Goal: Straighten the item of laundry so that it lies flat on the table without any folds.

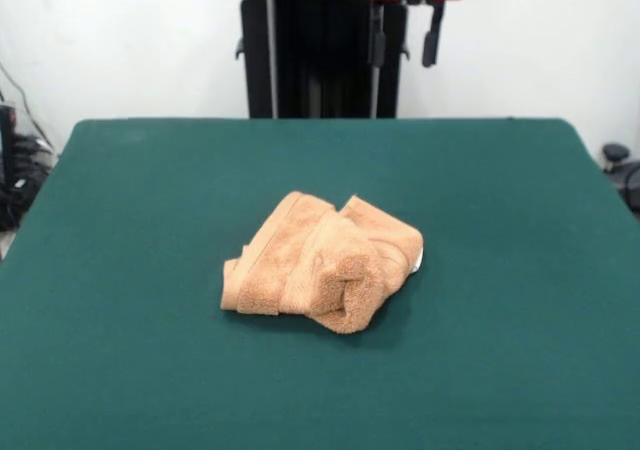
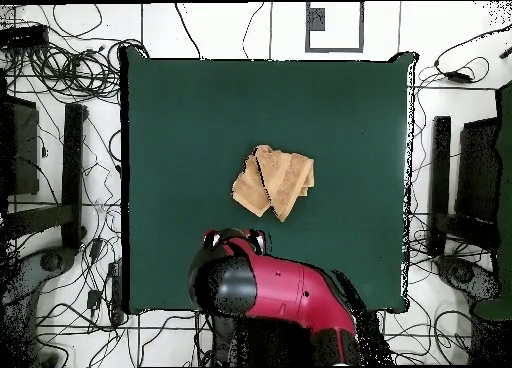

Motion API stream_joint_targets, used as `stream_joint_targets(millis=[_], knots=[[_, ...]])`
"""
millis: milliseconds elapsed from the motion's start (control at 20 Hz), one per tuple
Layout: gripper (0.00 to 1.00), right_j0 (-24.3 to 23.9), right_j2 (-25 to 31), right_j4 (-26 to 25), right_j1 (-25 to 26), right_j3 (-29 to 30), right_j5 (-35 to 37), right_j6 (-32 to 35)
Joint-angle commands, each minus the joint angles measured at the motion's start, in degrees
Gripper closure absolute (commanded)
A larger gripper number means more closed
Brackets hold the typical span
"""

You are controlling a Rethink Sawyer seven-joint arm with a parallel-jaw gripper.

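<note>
The item of laundry (image 1: 325,262), a light orange-tan terry towel, lies crumpled and folded over itself near the middle of the table (image 1: 140,220). A rolled fold faces the front, and a small white tag peeks out at its right side. In the overhead view the towel (image 2: 273,182) is a bunched lump on the green table (image 2: 180,114). My gripper (image 1: 405,40) is drawn back high at the table's far side, well away from the towel. Its two black fingers hang apart, open and empty. The red arm (image 2: 275,289) sits over the table's bottom edge in the overhead view.
The black pedestal (image 1: 315,60) stands behind the table's far edge. Cables and black stands (image 2: 60,154) crowd the floor on both sides of the table. Green tabletop surrounds the towel on all sides.
</note>
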Motion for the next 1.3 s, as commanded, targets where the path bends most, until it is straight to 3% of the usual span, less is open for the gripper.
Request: stream_joint_targets(millis=[50, 200, 500, 950, 1300], knots=[[0.00, 0.84, 1.67, -1.20, 4.01, -5.68, 5.11, 6.62], [0.00, 0.64, 1.73, -0.73, 2.51, -5.02, 6.51, 6.41], [0.00, 2.75, -0.10, -1.10, 3.50, -9.62, 10.46, 8.08], [0.00, 3.20, -0.93, -1.35, 7.45, -13.87, 9.88, 8.61], [0.00, 2.13, -1.24, -0.60, 9.11, -13.78, 9.49, 8.62]])
